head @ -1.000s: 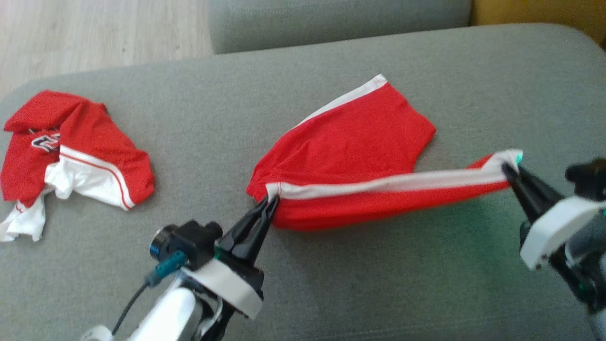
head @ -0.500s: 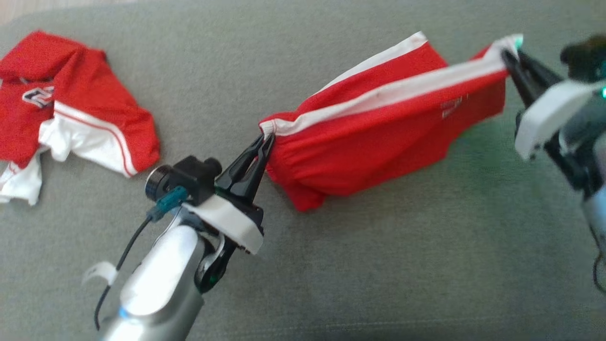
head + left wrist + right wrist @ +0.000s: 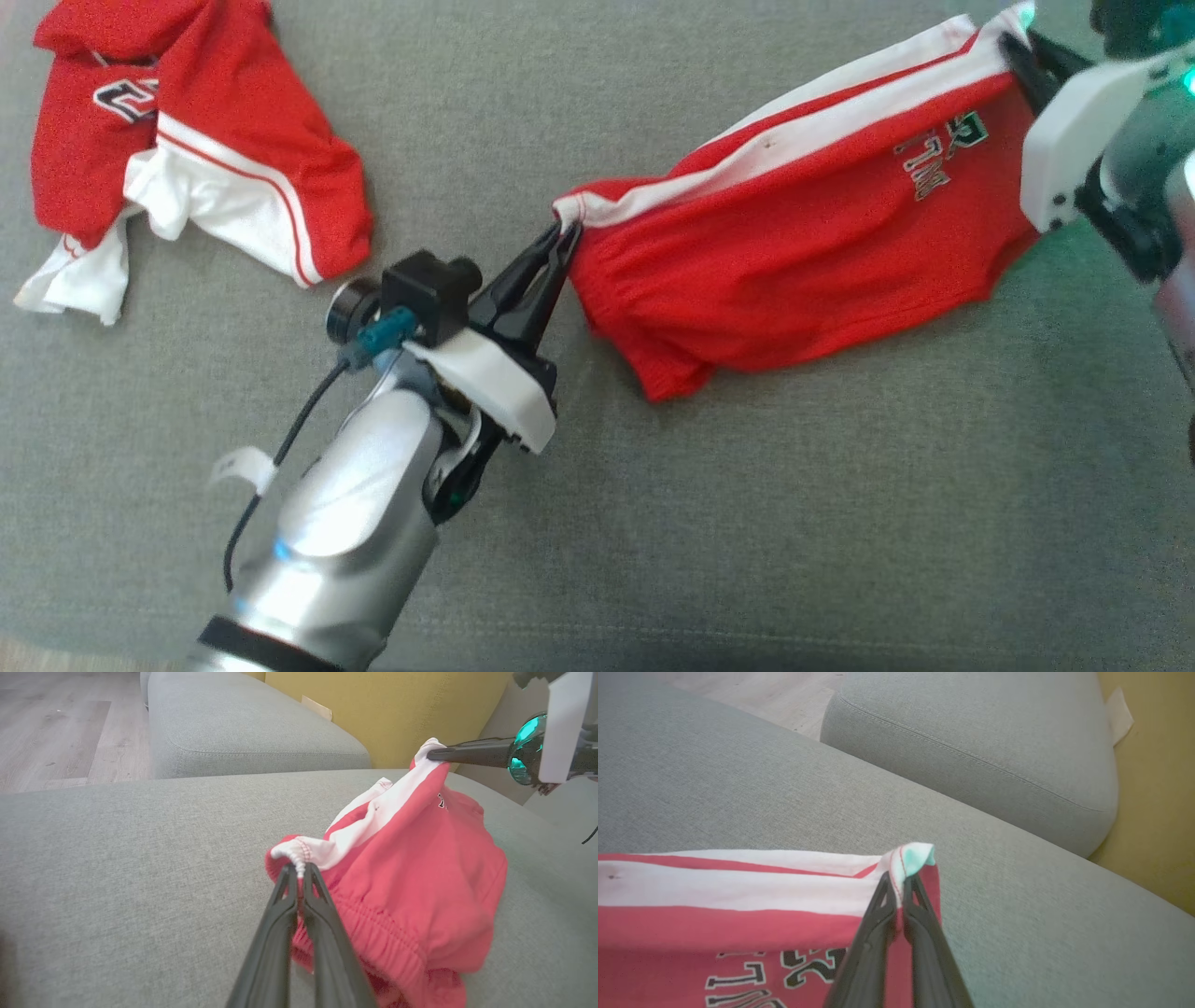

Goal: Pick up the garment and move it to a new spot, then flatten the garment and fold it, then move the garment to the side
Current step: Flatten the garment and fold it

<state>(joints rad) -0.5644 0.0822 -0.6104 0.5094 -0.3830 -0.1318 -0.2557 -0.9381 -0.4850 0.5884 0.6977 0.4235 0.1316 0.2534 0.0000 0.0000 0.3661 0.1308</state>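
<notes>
You have a broad grey woven-fabric seat cushion [image 3: 766, 541] carrying everything here. On its far left part lies a crumpled red-and-white jersey with a dark crest [image 3: 215, 140], bunched up, one white corner spread flat on the fabric. Right of centre, the red shorts with a white side stripe [image 3: 794, 252] sag down, their lower folds apparently touching the cushion, well apart from the jersey.

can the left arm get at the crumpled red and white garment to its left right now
Probably not yet: the cushion toward the crumpled garment lies bare, but the left gripper is shut on a corner of the red shorts.
</notes>
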